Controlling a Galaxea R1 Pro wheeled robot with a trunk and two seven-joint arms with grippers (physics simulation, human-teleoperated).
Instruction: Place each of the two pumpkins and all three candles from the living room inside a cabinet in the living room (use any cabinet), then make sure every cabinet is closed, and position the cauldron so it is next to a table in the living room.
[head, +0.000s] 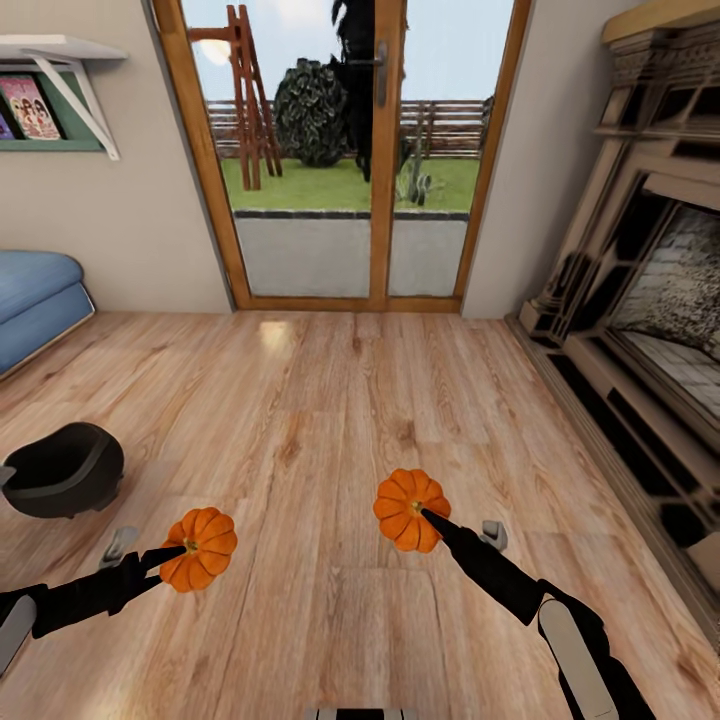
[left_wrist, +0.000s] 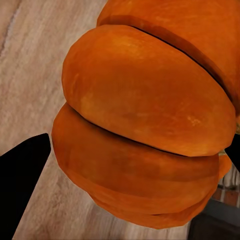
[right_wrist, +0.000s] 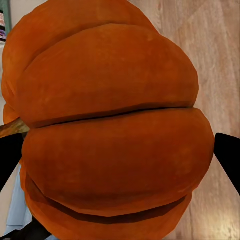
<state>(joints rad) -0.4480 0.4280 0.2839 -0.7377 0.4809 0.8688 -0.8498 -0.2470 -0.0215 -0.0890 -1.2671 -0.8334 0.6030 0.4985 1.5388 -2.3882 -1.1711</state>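
Two orange pumpkins are held above the wooden floor. My left gripper (head: 185, 548) is shut on the left pumpkin (head: 212, 535). In the left wrist view that pumpkin (left_wrist: 150, 100) sits between the black fingertips (left_wrist: 25, 185) of the gripper (left_wrist: 129, 170). My right gripper (head: 425, 515) is shut on the right pumpkin (head: 398, 505), which also sits between the gripper (right_wrist: 119, 160) fingers (right_wrist: 227, 160) in the right wrist view, pumpkin (right_wrist: 110, 75). The black cauldron (head: 62, 468) stands on the floor, just beyond my left arm. Candles, cabinet and table are out of view.
A glazed double door (head: 345, 160) to the garden is straight ahead. A large fireplace (head: 650, 300) lines the right wall. A blue sofa (head: 35, 300) and a wall shelf (head: 60, 90) are at the left. A small pale grey piece (head: 493, 535) shows beside each arm.
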